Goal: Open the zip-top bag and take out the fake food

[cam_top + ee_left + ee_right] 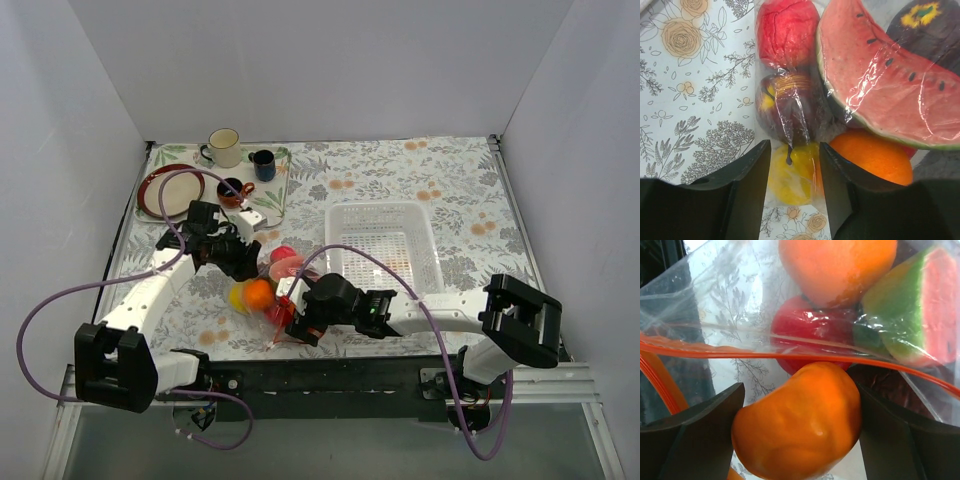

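Note:
The zip-top bag (268, 285) lies on the floral table between my grippers, with its orange-red zip strip (790, 356) at the near end. Inside it are fake food pieces: a watermelon slice (880, 85), a red piece (786, 30), a dark fruit (790, 110), an orange ball (870, 155) and a yellow piece (792, 175). My left gripper (792, 145) (243, 268) is at the bag's far end, its jaws closed partway above the bag. My right gripper (800, 387) (296, 322) is wide open around an orange ball (800, 430) at the bag's mouth, on the near side of the zip strip.
A white perforated basket (383, 240) stands right of the bag. At the back left, a tray (283, 190) holds a cream mug (224, 147), a dark blue mug (264, 164) and a small brown mug (232, 190), beside a red-rimmed plate (170, 192). Purple cables loop over both arms.

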`<state>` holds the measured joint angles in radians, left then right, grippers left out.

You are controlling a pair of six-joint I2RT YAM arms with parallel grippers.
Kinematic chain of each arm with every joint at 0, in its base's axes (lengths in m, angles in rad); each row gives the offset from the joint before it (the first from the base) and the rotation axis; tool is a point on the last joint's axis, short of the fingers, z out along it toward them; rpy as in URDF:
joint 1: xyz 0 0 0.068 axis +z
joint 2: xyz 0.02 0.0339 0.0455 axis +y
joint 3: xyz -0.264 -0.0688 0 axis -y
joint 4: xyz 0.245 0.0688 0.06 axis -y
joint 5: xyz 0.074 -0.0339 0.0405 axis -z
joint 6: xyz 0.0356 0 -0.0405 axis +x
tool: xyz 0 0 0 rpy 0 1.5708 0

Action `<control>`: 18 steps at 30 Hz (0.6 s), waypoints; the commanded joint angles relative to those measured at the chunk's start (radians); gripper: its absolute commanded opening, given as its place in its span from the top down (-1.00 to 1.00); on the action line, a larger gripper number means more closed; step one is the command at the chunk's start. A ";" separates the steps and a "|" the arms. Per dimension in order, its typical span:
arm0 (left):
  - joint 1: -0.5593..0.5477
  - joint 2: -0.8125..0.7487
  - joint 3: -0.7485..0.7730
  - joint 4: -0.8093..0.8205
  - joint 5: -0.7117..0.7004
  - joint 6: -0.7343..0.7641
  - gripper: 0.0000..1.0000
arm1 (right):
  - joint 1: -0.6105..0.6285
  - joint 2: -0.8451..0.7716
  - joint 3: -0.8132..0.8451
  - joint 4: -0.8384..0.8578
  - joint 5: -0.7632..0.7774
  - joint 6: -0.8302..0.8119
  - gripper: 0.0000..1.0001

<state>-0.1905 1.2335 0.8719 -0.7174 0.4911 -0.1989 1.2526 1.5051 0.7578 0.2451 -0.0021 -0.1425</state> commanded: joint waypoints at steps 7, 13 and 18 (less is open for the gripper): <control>0.002 -0.054 -0.066 0.055 -0.006 -0.007 0.88 | 0.005 -0.023 0.031 -0.090 0.060 -0.014 0.97; 0.000 -0.035 -0.102 0.087 -0.017 -0.010 1.00 | 0.005 -0.164 0.122 -0.184 0.073 -0.020 0.97; 0.002 -0.034 -0.137 0.105 -0.009 -0.013 1.00 | 0.005 -0.311 0.156 -0.205 0.174 -0.038 0.97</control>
<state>-0.1909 1.1946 0.7719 -0.6155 0.4862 -0.2085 1.2533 1.3216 0.8383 0.0456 0.0742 -0.1612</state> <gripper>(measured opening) 0.009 0.875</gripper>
